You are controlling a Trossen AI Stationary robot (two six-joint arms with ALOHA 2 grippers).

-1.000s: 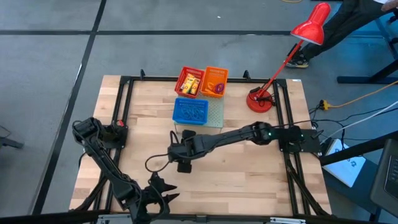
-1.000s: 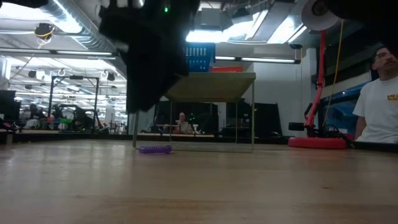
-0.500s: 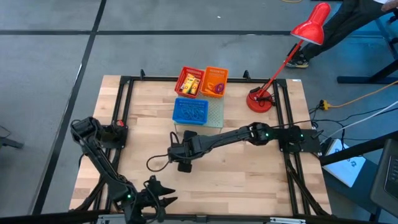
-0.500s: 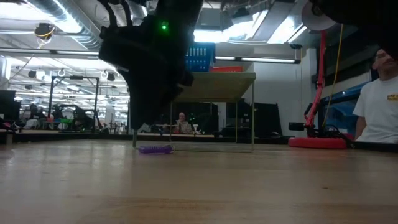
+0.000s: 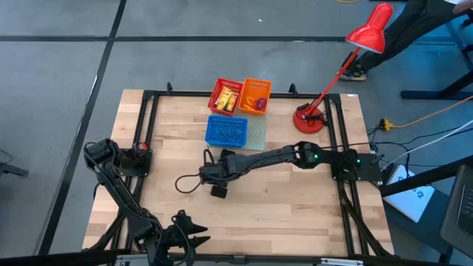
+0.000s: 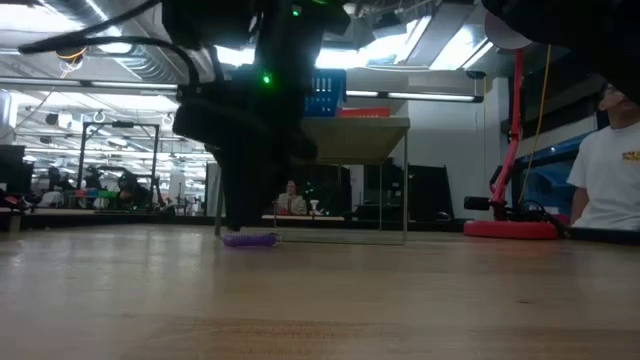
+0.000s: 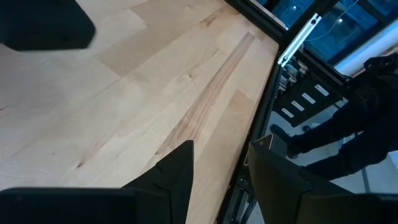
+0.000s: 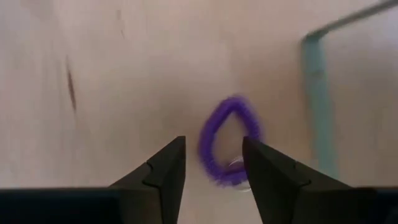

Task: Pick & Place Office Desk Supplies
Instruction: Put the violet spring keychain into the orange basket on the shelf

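Right hand (image 8: 211, 165) low over desk middle, fingers apart, straddling one purple loop (image 8: 227, 140) lying flat just ahead, near the blue basket (image 5: 227, 131); loop's long axis runs roughly along the fingers; left hand (image 7: 217, 168) parked at near edge, fingers apart, empty; one loose loop; three baskets.
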